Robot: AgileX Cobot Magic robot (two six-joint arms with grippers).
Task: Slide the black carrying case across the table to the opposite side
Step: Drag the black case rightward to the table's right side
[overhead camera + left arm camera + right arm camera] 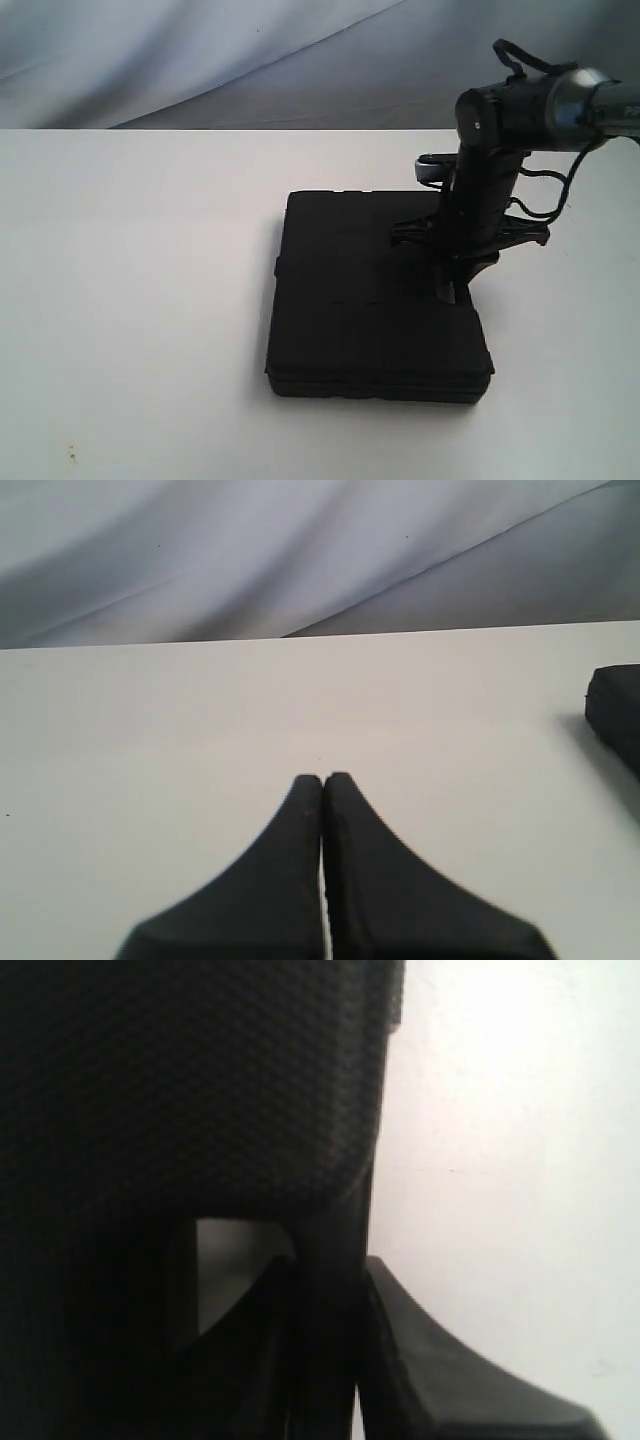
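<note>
A pale grey cloth backdrop (200, 60) is seen across the top of the exterior view. It is crossed by long, soft diagonal folds and shadowed bands.

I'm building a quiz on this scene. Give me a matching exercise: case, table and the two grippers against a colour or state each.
1 case
2 table
3 left gripper
4 right gripper

a white
b jaws shut, over bare table
c black, lying flat
d jaws down at the case's edge

Pairs: 1-c, 2-a, 3-b, 4-d
</note>
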